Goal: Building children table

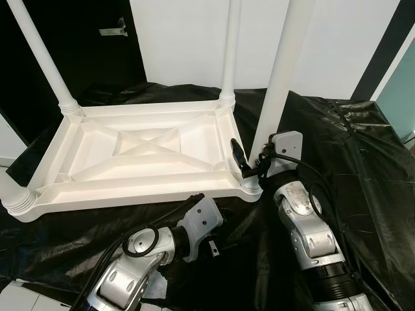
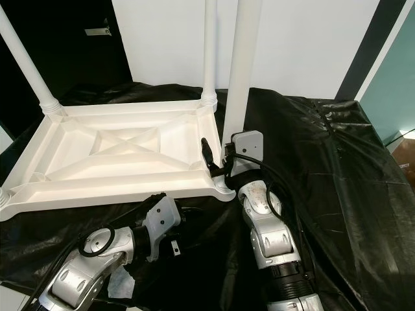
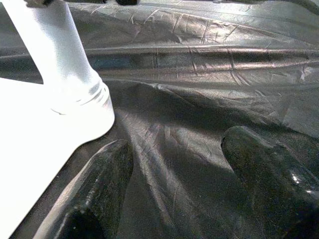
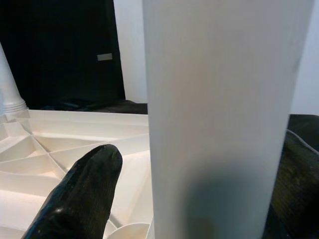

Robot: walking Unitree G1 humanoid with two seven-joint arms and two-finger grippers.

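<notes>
The white children's table (image 1: 97, 188) lies upside down on a black sheet (image 1: 363, 175). Legs stand up at its far left corner (image 1: 45, 58) and far right corner (image 1: 230, 52). A third leg (image 1: 279, 71) stands in the near right corner socket (image 1: 249, 189). My right gripper (image 1: 249, 152) is open around this leg low down, with one black finger (image 4: 75, 199) on the table side and a gap to the leg (image 4: 224, 114). My left gripper (image 3: 179, 149) is open and empty, low over the sheet near that same corner (image 3: 75, 99).
A ribbed leg base (image 1: 16, 202) sits at the table's near left corner, by the frame edge. White wall (image 1: 194, 39) and a black door (image 1: 97, 45) rise behind the table. The sheet spreads wide to the right.
</notes>
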